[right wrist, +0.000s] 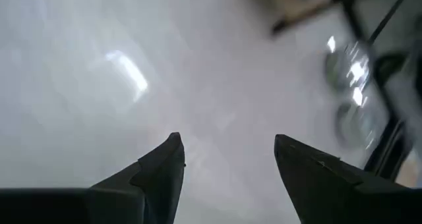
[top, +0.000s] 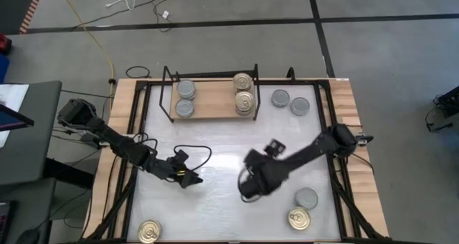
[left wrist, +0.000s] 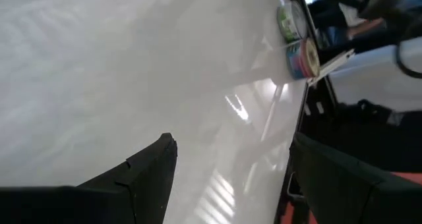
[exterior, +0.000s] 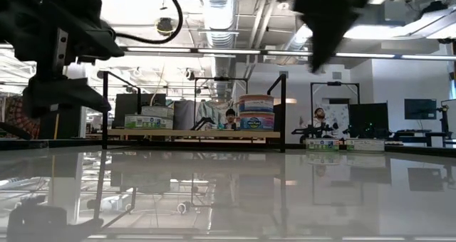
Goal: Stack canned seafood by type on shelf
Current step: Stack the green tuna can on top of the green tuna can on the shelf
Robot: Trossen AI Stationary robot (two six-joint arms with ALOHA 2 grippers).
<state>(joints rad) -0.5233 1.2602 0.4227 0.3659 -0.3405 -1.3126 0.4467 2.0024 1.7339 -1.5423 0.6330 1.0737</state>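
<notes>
While both arms hang over bare tabletop in the high view, the shelf (top: pixel 211 100) at twelve o'clock holds grey tins (top: pixel 186 97) and gold tins (top: pixel 244 92). Loose cans (top: pixel 289 102) remain. Wrist views show the left gripper (left wrist: pixel 227 161) and right gripper (right wrist: pixel 227 155) spread, empty; a careless approach could topple a stack.

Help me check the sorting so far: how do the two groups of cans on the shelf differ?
The left group has plain silver tops; the right group has gold tops with ring pulls. In the low view the left group sits lower than the taller right stack. The left group stands at the left end of the shelf, the right group at its right end. Both are round, flat tins.
</notes>
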